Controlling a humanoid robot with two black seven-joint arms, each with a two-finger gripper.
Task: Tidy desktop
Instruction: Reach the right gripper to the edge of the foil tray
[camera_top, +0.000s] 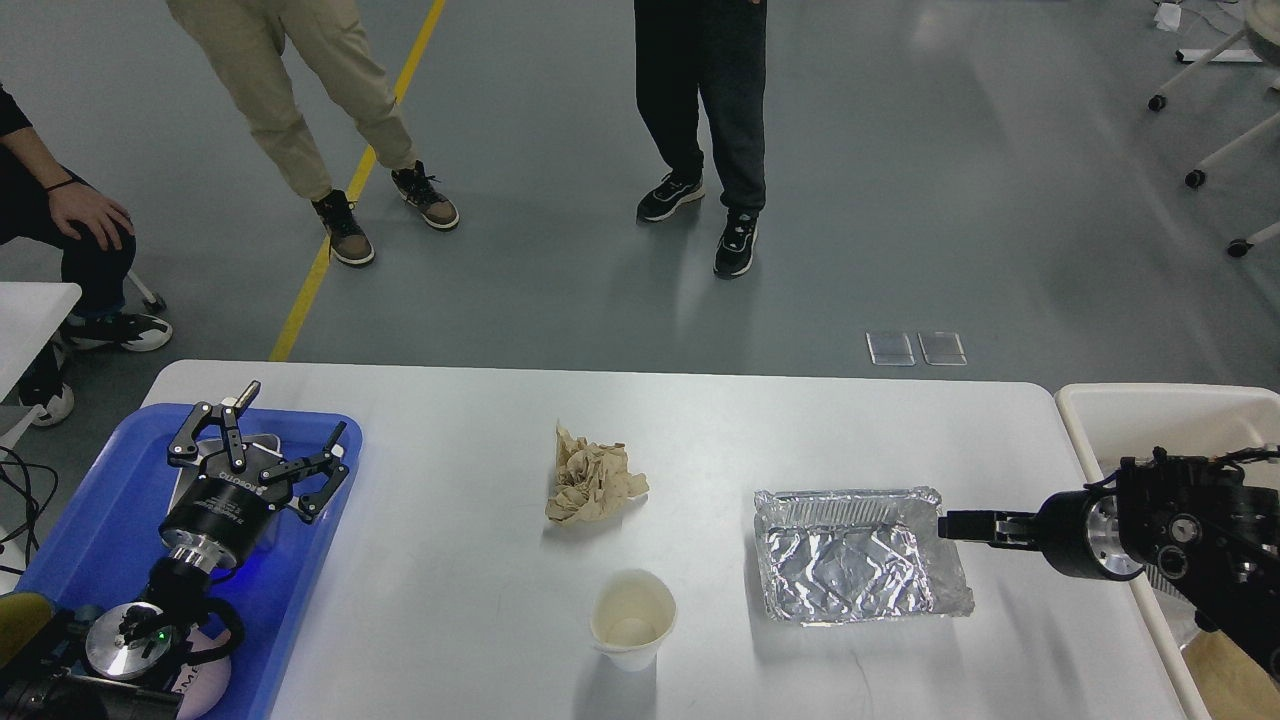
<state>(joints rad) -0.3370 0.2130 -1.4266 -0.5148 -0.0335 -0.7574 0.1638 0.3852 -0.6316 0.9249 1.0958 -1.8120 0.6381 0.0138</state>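
Observation:
The white desktop (450, 430) holds a crumpled brown paper ball (592, 485) at its middle. A white paper cup (632, 618) stands upright in front of it, and an empty foil tray (860, 555) lies to the right. My left gripper (296, 408) hovers open over the blue tray (100, 520) at the desktop's left end, with nothing between its fingers. My right gripper (948, 524) reaches in from the right, its tip at the foil tray's right rim. It is seen side-on, so its fingers cannot be told apart.
A cream bin (1170, 420) stands off the desktop's right end, under my right arm. Two people stand on the grey floor beyond the far edge, and a third sits at the far left. A small white table corner (30, 310) shows on the left.

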